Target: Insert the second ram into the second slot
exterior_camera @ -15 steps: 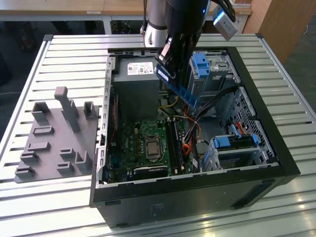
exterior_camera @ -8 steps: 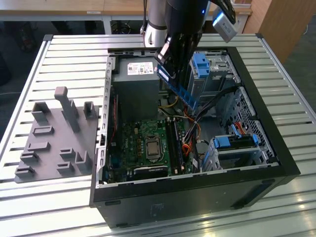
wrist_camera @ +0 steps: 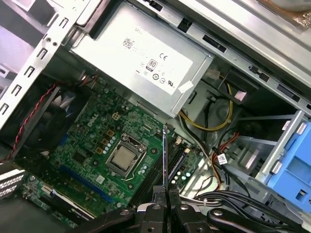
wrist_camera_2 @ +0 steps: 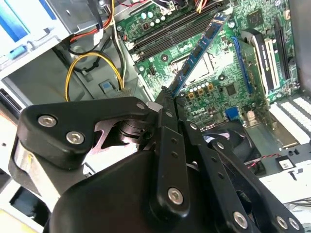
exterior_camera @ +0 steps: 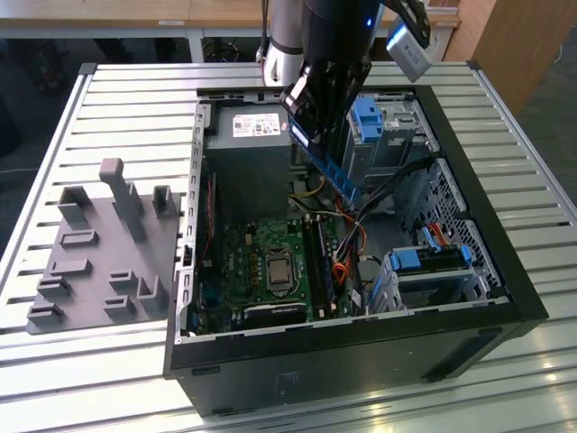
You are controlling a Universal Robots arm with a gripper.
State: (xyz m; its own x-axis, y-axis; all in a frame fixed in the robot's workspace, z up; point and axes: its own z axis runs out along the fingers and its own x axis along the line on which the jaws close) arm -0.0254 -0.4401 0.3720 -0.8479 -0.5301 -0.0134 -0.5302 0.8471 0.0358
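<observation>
Ram (wrist_camera_2: 197, 53), flat, blue, in end effector (wrist_camera: 165, 190)

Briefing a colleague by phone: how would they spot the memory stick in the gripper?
Find the open black computer case on the slatted metal table. Over its green motherboard, the black gripper is shut on a thin blue circuit-board stick. Unlike the chunky bright-blue drive brackets, it is flat with dark chips.

Exterior view, from memory slots (exterior_camera: 317, 262): air open up to second ram (exterior_camera: 332, 170); power supply (exterior_camera: 248, 158) blocks 11 o'clock; cable tangle (exterior_camera: 352, 236) crowds 3 o'clock; CPU socket (exterior_camera: 278, 271) low at 9 o'clock.
</observation>
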